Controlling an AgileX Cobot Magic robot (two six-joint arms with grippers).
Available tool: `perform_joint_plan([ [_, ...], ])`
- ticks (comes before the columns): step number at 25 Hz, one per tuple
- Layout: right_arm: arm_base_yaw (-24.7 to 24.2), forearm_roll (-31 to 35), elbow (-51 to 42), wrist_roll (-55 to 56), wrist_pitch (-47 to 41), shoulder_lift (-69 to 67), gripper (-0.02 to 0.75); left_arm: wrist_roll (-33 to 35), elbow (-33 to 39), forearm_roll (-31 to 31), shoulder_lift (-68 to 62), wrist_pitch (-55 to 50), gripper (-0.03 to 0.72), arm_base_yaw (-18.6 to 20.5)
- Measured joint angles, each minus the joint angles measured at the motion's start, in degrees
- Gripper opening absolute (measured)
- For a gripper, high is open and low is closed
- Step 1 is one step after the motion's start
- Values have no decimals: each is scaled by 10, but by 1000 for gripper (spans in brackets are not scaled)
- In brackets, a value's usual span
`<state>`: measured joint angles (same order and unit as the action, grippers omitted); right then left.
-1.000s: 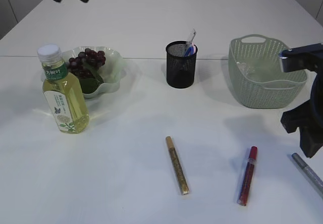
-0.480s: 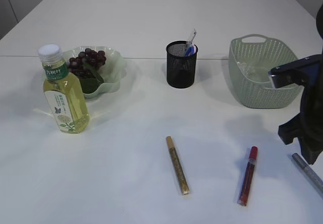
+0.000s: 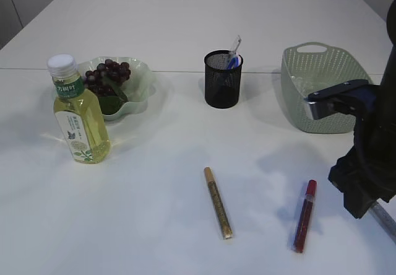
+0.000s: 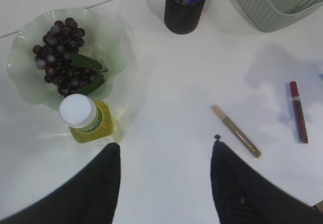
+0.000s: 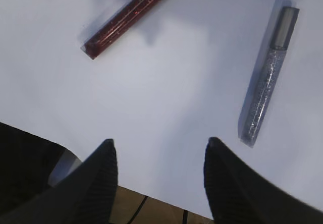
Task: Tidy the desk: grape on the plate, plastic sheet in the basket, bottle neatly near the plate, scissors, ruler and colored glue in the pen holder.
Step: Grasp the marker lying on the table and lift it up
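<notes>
Right gripper hangs open and empty over the silver glue stick and red glue stick — likely picking one for the pen holder; left gripper open too, high up.

The plate with grapes sits at upper left, the bottle just before it. The pen holder stands upper centre, the basket upper right. Two glue pens lie at lower centre, a third farther right.
</notes>
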<state>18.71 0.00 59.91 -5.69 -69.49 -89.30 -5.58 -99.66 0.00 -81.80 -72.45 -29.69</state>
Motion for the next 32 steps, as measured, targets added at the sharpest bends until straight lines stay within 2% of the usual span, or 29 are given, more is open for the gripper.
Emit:
perform_joint_plan([
  [3, -17, 0, 0, -10, 6, 0, 437, 0, 20, 0, 0, 0, 421, 0],
  [9, -128, 64, -16, -82, 30, 0, 437, 0, 37, 0, 0, 0, 421, 0],
  [11, -150, 73, -28, -105, 40, 0, 437, 0, 37, 0, 0, 0, 421, 0],
  [16, -156, 35, -34, -113, 52, -17, 438, 0, 37, 18, 0, 0, 421, 0],
  [21, -164, 26, -34, -121, 60, -65, 438, 0, 37, 26, 0, 0, 421, 0],
  [28, -259, 109, -34, -195, 86, -104, 438, 0, 37, 27, 12, 0, 421, 0],
  [32, -275, 122, -34, -211, 101, -112, 438, 0, 37, 28, 14, 0, 421, 0],
])
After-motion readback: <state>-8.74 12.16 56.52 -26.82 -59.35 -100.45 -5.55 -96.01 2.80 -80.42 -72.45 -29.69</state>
